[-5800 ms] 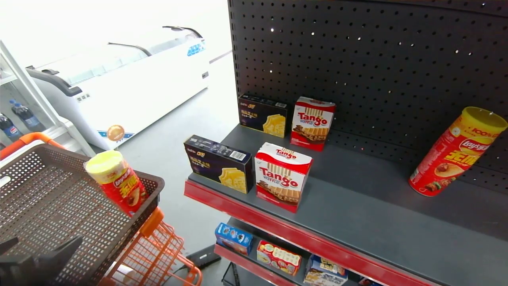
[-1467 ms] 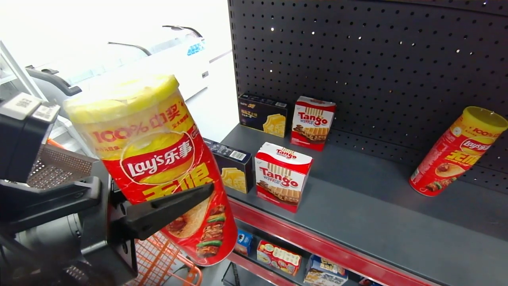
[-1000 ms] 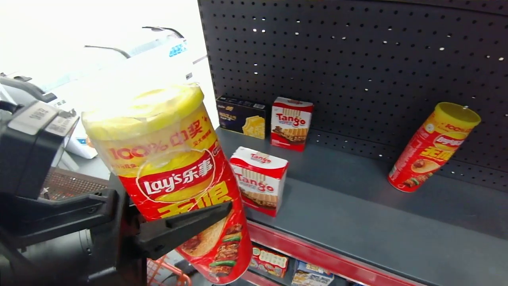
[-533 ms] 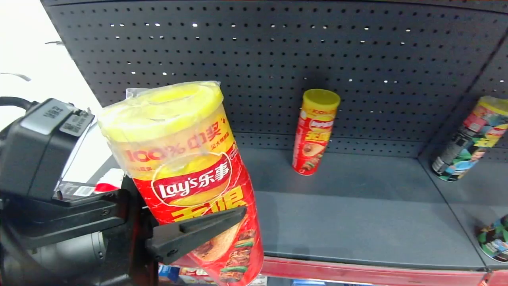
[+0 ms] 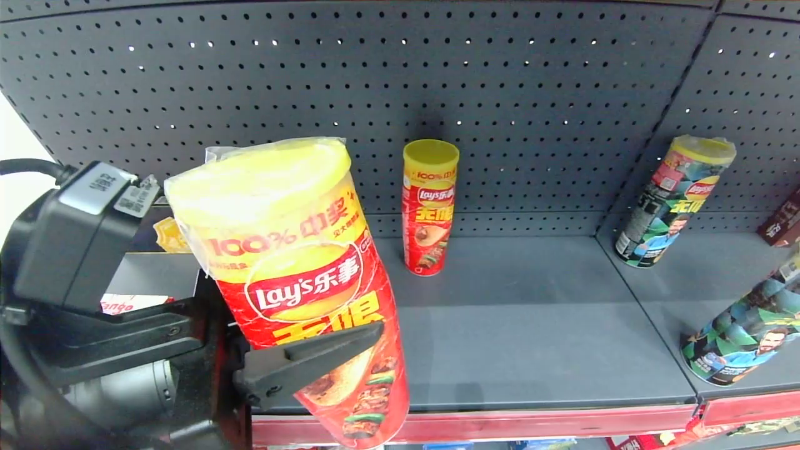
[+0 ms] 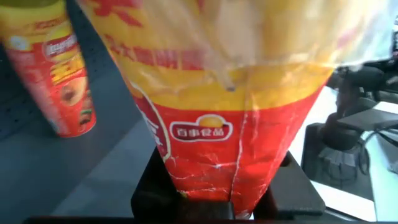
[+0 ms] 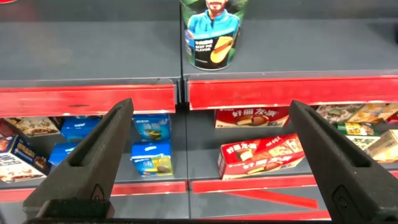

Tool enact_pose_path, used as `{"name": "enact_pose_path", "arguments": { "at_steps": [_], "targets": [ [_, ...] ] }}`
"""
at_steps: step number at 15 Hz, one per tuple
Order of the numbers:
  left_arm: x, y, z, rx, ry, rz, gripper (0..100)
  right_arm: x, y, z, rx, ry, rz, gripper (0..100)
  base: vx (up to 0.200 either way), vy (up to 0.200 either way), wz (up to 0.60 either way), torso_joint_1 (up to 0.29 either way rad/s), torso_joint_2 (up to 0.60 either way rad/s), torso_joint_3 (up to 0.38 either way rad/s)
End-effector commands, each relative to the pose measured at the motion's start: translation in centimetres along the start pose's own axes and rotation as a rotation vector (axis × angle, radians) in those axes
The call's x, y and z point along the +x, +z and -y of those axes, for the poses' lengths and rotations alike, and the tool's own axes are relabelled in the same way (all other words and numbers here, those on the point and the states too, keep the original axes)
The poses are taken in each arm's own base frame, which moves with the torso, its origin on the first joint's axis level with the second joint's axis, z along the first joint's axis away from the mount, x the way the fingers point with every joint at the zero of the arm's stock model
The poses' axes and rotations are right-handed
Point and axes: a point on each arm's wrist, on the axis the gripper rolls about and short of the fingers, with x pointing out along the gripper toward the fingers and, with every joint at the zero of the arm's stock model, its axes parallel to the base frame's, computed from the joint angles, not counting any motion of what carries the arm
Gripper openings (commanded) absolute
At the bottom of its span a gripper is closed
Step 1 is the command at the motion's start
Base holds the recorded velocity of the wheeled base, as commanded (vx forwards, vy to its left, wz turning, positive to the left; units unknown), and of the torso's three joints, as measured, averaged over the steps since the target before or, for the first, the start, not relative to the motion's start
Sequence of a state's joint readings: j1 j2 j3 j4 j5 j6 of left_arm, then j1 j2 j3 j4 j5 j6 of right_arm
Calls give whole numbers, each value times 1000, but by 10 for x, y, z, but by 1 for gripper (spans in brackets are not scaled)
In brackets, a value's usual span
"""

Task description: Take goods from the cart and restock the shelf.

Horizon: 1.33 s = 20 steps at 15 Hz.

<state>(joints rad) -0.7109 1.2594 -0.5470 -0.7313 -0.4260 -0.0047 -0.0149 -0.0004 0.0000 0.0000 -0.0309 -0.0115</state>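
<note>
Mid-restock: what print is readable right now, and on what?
"100%": yellow band of the held chip can.
"Lay's 乐事": its red oval logo.
"百事食品": badge low on it, left wrist view.
"Lay's", "无限": shelf chip can.
"ango": cut-off box top beside the held chip can.
Too small or blurred: blue lower-shelf boxes.

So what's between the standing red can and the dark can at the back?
Nothing: head view shows bare shelf between standing red can and dark can.

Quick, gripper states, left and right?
Left gripper: closed on the chip can.
Right gripper: open, holding nothing.
</note>
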Motion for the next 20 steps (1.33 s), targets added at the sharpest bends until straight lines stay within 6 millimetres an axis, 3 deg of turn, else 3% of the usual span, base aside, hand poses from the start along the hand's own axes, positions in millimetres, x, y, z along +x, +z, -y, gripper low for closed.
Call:
{"name": "enact_pose_path", "arguments": {
  "at_steps": [1, 10, 14, 16, 17, 18, 19, 20],
  "targets": [
    [-1, 1, -2, 3, 9, 5, 0, 0, 0, 0, -4, 0, 0, 100, 0, 0, 0, 0, 0, 0],
    [-2, -1, -7, -3, 32, -5, 0, 0, 0, 0, -5, 6, 0, 100, 0, 0, 0, 0, 0, 0],
    [-6, -11, -10, -17, 60, -36, 0, 0, 0, 0, -3, 9, -8, 100, 0, 0, 0, 0, 0, 0],
    [-1, -5, -19, -11, 89, -25, 0, 0, 0, 0, -8, 4, 1, 100, 0, 0, 0, 0, 0, 0],
    [-1, -3, -19, -9, 89, -18, 0, -4, 19, 0, -1, 11, 67, 100, 0, 0, 0, 0, 0, 0],
    [-1, -2, -19, -9, 89, -16, 0, -5, 57, 1, 14, 28, 95, 100, 0, 0, 0, 0, 0, 0],
    [-2, -2, -22, -10, 101, -14, 0, 16, 93, 0, 132, 34, 15, 100, 0, 0, 0, 0, 0, 0],
    [-3, -4, -22, -12, 100, -21, 0, 17, 103, 0, 142, 53, 43, 100, 0, 0, 0, 0, 0, 0]
  ]
}}
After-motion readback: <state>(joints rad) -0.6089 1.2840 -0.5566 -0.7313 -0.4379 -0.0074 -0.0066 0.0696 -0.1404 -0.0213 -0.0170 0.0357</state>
